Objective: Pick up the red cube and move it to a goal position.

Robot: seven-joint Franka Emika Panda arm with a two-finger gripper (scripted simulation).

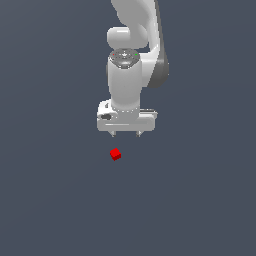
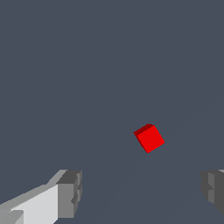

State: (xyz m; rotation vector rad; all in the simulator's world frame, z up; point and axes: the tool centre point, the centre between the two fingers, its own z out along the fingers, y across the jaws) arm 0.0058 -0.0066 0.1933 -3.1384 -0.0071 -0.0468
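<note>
The red cube is a tiny bright red block lying on the flat dark grey floor, turned a little askew. My white gripper hangs above it, pointing straight down, with its two short fingertips spread wide apart and nothing between them. The cube sits below the gripper and slightly toward the exterior view's left of its middle. In the wrist view the cube lies ahead of the gap between the two grey fingers, apart from both.
The dark grey floor spreads flat on all sides with no other object on it. The white arm rises behind the gripper to the frame's top.
</note>
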